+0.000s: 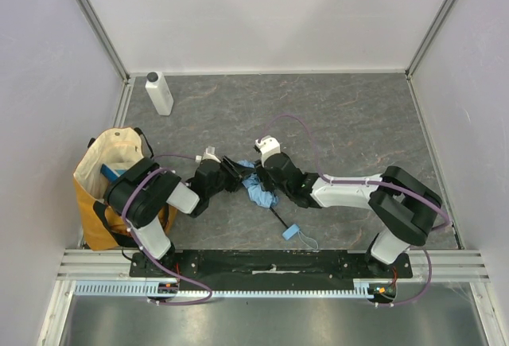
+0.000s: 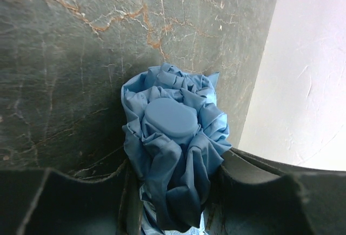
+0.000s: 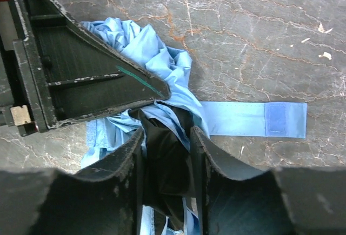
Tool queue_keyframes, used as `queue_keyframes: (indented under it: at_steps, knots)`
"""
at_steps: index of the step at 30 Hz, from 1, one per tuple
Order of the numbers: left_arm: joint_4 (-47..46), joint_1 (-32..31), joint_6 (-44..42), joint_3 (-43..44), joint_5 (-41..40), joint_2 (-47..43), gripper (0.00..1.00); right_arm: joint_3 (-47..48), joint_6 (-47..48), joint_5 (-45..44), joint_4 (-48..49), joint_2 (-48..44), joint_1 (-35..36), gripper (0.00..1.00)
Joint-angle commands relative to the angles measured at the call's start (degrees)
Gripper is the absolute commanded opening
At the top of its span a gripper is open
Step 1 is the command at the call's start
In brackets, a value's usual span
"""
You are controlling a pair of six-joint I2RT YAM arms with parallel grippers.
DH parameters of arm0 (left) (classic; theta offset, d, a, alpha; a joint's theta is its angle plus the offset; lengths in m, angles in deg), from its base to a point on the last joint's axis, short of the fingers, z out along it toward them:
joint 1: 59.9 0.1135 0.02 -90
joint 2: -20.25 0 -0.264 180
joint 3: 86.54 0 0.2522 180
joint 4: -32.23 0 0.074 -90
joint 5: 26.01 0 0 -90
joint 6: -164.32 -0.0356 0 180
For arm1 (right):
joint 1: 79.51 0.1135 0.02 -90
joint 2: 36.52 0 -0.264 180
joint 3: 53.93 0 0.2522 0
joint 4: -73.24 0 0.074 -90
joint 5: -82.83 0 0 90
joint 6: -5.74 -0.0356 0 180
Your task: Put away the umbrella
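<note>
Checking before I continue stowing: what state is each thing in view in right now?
Umbrella: collapsed, fabric loose and bunched, not in the bag.
Closure strap: unfastened, lying flat.
Left gripper: shut on the umbrella's fabric.
Right gripper: opening around the umbrella's bundle.
Tote bag: standing, mouth open.
Bottle: upright, cap on.

Left tool [image 2: 175, 162] clamped and right tool [image 3: 166, 138] opening, facing each other, close together
</note>
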Motion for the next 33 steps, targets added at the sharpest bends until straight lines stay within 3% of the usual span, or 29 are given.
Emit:
queue_keyframes:
  at_steps: [1,5,11,24,29,33]
  knots:
    - [11.0,0.0,0.1,1.2,-3.4,-1.2,0.02,-5.7,-0.7,2.6,-7.8,1.2,0.0,0.48]
    - [22.9,-0.1,0.8,4.3,-5.3,-2.7,0.02,-4.1,4.3,1.9,-12.0,-6.7,0.1,0.65]
    - [31.3,-0.8,1.6,7.2,-7.7,-3.3,0.02,-2.8,17.3,6.2,-8.4,-13.7,0.1,0.98]
    - [36.5,-2.6,2.8,9.2,-9.7,-2.2,0.02,0.2,24.6,10.9,3.1,-3.8,0.1,0.98]
    - [36.5,-2.6,2.9,9.2,-9.3,-1.7,0.02,0.8,29.4,7.4,0.7,-8.0,0.6,0.98]
    - [36.2,-2.6,3.0,9.4,-9.0,-1.6,0.02,0.8,31.8,10.1,-0.5,-11.0,0.6,0.98]
